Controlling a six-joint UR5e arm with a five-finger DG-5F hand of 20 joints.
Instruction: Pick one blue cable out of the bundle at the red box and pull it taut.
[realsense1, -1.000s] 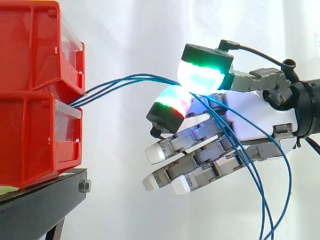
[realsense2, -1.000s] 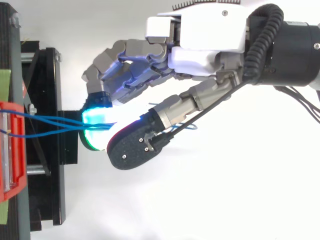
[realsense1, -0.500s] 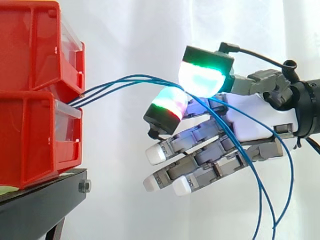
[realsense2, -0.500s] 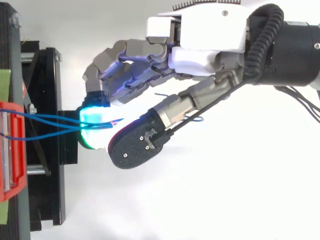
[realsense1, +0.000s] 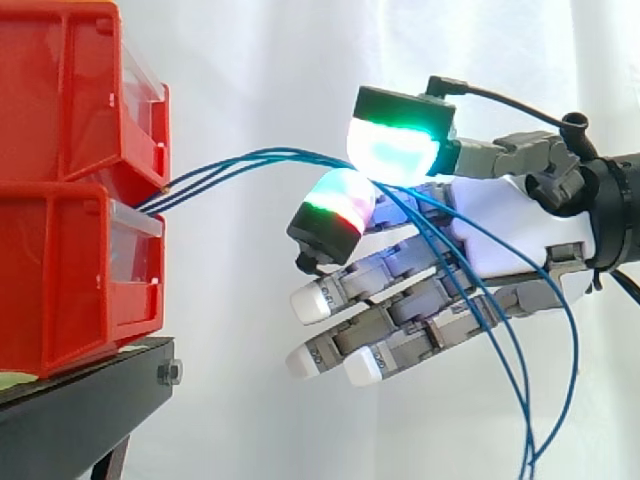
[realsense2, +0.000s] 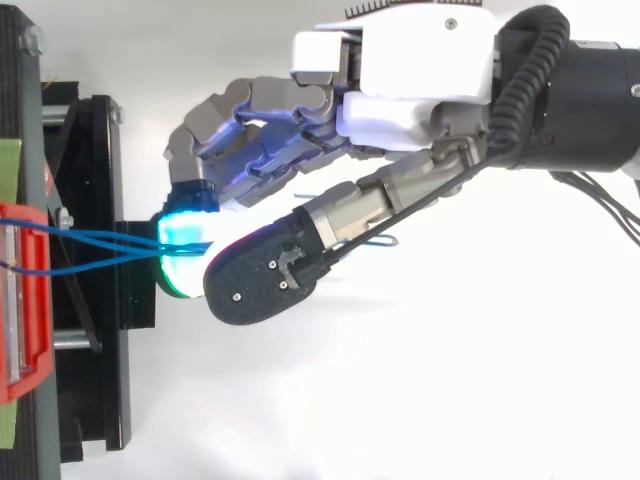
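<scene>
Blue cables (realsense1: 260, 155) leave the gap between the two stacked red bins (realsense1: 70, 100) and arch to the right into the hand (realsense1: 500, 230). In the side view, three strands can be counted at the bins, and three again where they hang below the hand. In the top view they cross above the black stand (realsense2: 100, 300) as closely spaced lines (realsense2: 100, 238). Between bins and hand the strands bow upward and are not taut.

Quantities: two red bins, one black stand beneath them, one hand, one cable bundle of three strands.

Hand state: the hand is pinching the bundle between two pads. The upper pad (realsense1: 390, 150) glows green and cyan. The lower pad (realsense1: 340, 200) glows green, white and red. How many strands the pinch actually clamps cannot be determined. The remaining fingers are extended and relaxed below, with white tips, holding nothing. Behind the pinch the strands run down across the palm and loop below it.

Change from half a second ago: the upper pad has shifted slightly toward the bins and now overlaps the lower pad more. From above, its black back covers more of the cyan glow. The hanging loops have swung a little. Bins and stand are unchanged.
</scene>
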